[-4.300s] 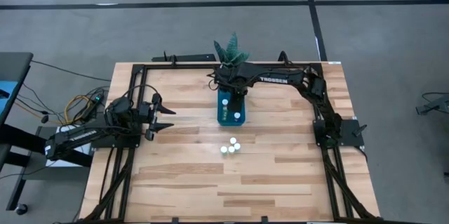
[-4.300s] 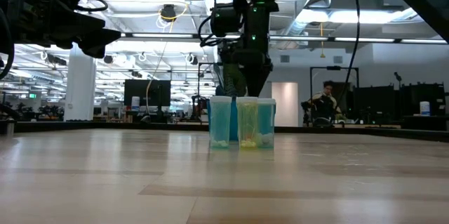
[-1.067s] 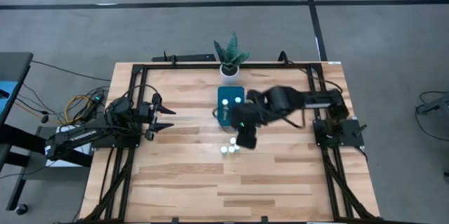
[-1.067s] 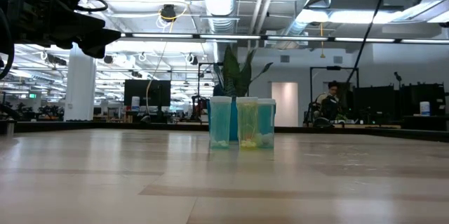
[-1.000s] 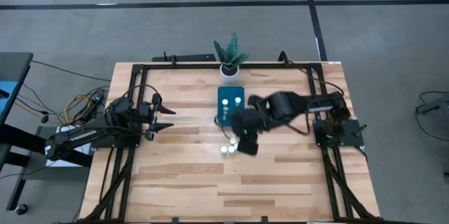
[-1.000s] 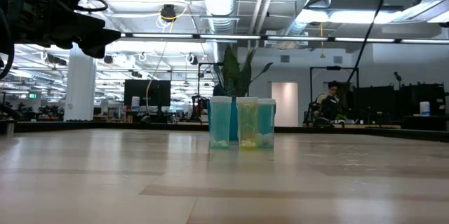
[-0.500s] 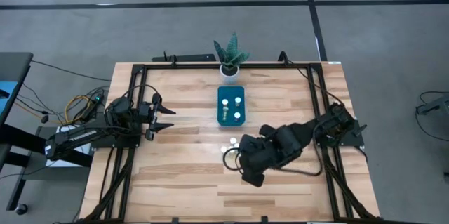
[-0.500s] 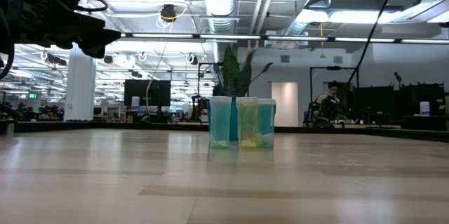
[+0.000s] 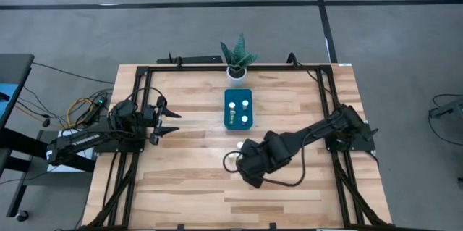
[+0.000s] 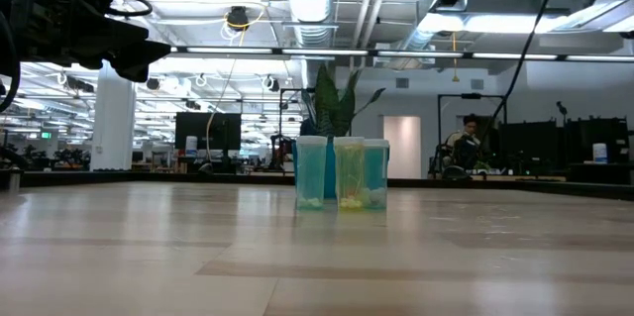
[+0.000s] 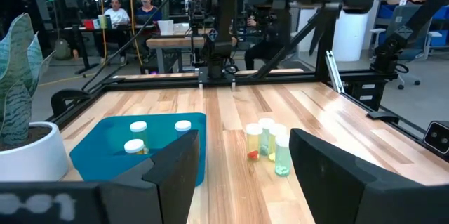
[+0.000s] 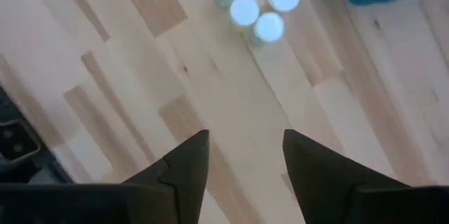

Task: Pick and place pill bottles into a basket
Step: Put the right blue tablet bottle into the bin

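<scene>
Four pill bottles (image 10: 342, 172) stand upright in a tight cluster on the table (image 9: 181, 187), a little in front of the basket (image 9: 238, 109); the low view shows their clear bodies tinted blue and yellow under white caps, which the high view cannot, since the right arm covers most of the cluster there and leaves only one cap showing. The right wrist view looks straight down on the four white caps (image 12: 255, 8) with a corner of the teal basket just beyond them. The left wrist view looks into the basket and shows three more bottles (image 11: 137, 128) standing inside it, while the high view shows them as white dots. The right gripper (image 12: 242, 157) hangs above the table just short of the cluster, its jaws spread apart with nothing between them. The left gripper (image 11: 242, 164) waits at the left side of the table, well apart from the bottles, jaws also spread and empty. A potted plant (image 9: 237, 59) stands at the far edge just behind the basket.
</scene>
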### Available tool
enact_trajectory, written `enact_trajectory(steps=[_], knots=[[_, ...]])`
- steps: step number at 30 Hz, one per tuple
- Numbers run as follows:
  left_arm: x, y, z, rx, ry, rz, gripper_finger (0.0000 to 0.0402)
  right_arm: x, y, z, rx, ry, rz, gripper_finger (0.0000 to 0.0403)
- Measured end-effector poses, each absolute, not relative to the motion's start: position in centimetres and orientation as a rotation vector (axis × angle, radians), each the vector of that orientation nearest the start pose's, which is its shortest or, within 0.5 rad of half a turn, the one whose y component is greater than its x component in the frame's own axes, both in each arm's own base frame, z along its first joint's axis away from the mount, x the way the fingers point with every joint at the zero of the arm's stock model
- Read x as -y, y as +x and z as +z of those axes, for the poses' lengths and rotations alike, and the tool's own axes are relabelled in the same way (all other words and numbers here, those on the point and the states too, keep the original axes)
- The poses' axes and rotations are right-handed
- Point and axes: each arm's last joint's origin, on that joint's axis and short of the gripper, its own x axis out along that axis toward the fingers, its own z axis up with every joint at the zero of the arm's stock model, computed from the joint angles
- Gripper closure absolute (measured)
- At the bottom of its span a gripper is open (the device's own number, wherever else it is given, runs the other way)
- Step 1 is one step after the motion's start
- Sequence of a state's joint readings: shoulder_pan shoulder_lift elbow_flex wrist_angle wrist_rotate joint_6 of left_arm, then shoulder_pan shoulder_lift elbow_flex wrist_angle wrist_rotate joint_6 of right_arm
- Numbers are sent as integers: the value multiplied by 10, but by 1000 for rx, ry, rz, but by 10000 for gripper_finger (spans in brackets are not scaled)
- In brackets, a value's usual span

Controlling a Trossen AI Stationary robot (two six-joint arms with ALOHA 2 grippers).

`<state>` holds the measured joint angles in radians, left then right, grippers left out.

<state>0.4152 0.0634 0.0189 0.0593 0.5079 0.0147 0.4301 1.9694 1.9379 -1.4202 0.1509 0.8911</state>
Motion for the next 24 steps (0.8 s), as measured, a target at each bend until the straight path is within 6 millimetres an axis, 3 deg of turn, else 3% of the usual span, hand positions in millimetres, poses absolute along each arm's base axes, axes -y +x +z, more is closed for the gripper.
enact_trajectory(steps=[14,24], knots=[[-26,94,171,14,21,-92,189,-116,369,268,-1394,219,-270,193],[-26,94,171,14,21,-92,189,-109,372,249,-1425,85,-89,190]])
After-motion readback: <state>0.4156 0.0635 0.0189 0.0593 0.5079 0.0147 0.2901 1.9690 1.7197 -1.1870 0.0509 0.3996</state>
